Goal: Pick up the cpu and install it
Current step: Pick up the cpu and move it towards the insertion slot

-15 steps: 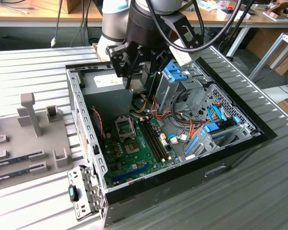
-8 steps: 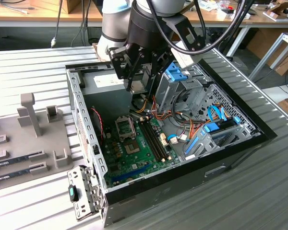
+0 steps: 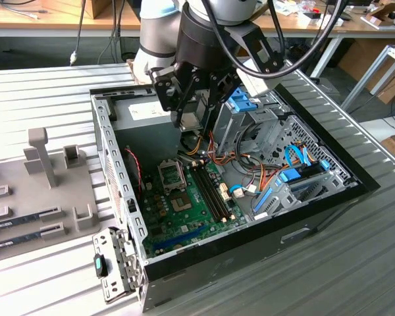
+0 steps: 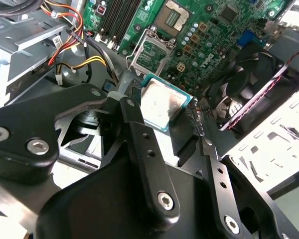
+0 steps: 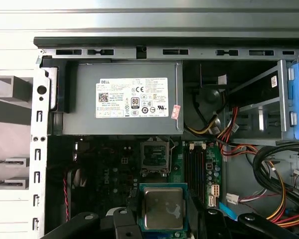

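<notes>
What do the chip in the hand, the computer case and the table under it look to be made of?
The chip: dull silver-grey metal top, smudged, on a green board rim, held in the black hand. The computer case: bare grey sheet metal, likely steel, with punched slots along its wall. The table: pale ribbed slats with a sheen, probably aluminium or painted metal.

Arm [image 3: 159,29] angled down, wrist vertical; gripper [image 4: 165,112] fingers [image 4: 136,122] clamped on opposite cpu [image 4: 162,102] edges.
</notes>
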Robot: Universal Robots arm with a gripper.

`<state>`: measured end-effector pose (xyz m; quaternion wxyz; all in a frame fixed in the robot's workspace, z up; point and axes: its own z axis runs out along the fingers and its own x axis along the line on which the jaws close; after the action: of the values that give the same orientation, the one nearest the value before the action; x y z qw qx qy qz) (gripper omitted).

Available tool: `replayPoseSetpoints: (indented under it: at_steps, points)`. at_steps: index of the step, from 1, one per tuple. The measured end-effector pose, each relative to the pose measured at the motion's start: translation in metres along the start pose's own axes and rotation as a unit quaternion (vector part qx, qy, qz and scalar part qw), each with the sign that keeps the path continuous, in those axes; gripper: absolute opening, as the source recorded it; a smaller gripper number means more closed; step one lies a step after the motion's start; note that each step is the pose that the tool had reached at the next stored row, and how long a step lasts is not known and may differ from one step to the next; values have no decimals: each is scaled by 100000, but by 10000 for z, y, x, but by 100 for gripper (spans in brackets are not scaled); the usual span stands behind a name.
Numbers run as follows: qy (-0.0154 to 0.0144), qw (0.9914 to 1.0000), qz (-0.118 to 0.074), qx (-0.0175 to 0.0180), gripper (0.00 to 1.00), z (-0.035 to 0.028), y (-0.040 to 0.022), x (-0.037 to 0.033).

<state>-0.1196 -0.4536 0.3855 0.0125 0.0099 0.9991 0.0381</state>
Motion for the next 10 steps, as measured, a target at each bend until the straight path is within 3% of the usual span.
replayPoseSetpoints:
  at_steps: [10]
  points:
    - [-2,100000,1,-3,47,10,-17,0]
